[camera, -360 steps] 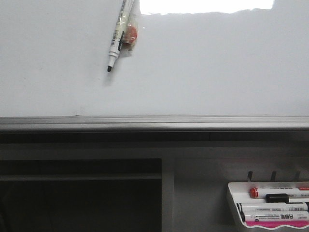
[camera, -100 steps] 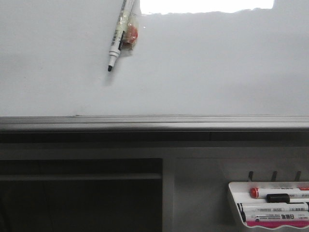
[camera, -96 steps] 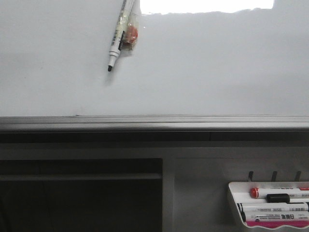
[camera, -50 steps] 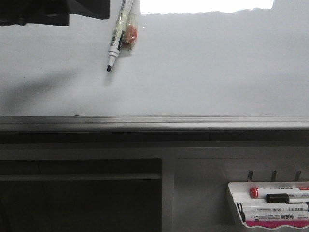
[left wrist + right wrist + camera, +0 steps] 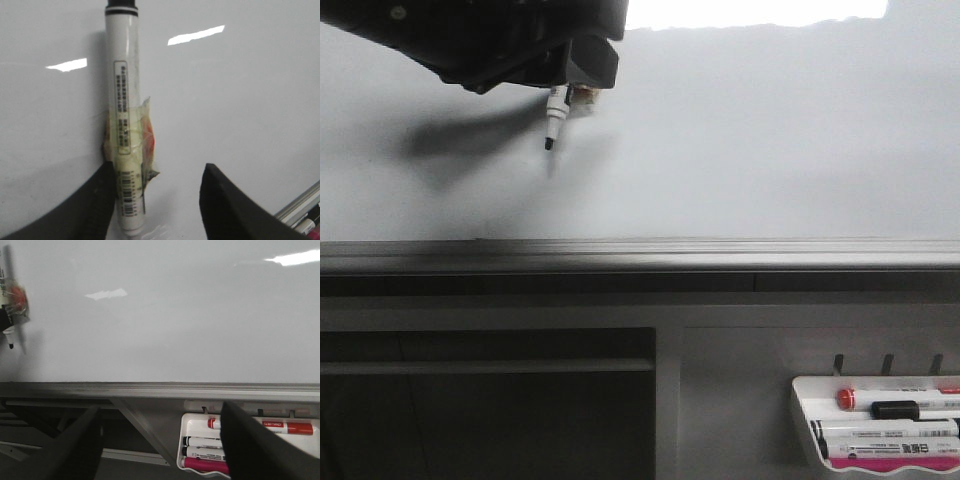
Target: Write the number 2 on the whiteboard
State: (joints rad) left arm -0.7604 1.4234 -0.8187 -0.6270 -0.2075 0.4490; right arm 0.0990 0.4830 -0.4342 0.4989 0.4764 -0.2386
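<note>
**Q:** What does the front view show?
**A:** The whiteboard [image 5: 740,140] fills the upper half, its grey rail [image 5: 640,255] below. No drawn line is visible on it. The left arm [image 5: 470,35] covers the upper left corner; beneath it the marker [image 5: 553,125] protrudes, black tip downward, close to the board. A white tray [image 5: 800,415] of spare markers [image 5: 890,430] sits at the lower right.

**Q:** And the left wrist view?
**A:** The left gripper [image 5: 155,200] stands with its dark fingers [image 5: 225,210] spread apart. The marker [image 5: 122,120] lies against the whiteboard [image 5: 240,100], held there by a patch of tape [image 5: 142,145]. One finger is just beside the barrel; whether it touches cannot be told, and the other finger is apart from it. Nothing is clamped.

**Q:** And the right wrist view?
**A:** The right gripper [image 5: 160,450] is spread wide, holding nothing, in front of the rail [image 5: 160,389]. The tray [image 5: 181,450] of markers [image 5: 205,442] appears between its fingers, and the taped marker [image 5: 9,300] at the far edge.
</note>
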